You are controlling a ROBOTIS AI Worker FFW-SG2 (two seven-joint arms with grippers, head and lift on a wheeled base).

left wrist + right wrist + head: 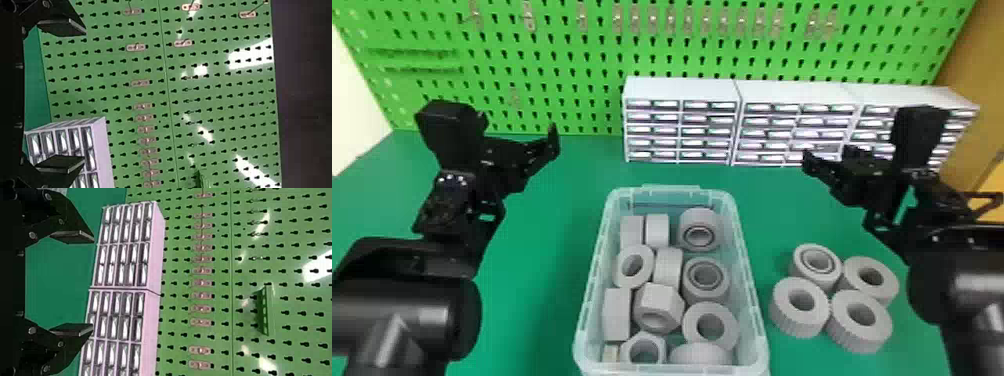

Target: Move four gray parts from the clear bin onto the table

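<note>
The green table point(782, 215) bears 4 gray parts point(863, 330), apart from the right gripper point(828, 156).

A green pegboard point(557, 60) rises behind white drawer cabinets point(682, 90) on a green tabletop point(542, 225).

Head view: taken from high on the near side, faced forward and moderately down onto the tabletop point(542, 260), with the open bin point(672, 189) looked into at middling range. Left and right wrist views: turned sideways, aimed over the tabletop's far edge at the pegboard point(572, 52), which is viewed from nearer. Pegboard, drawer cabinets point(682, 90) and a row of metal hooks point(634, 17) are shared by both wrist views; all are also covered by the head view.
</note>
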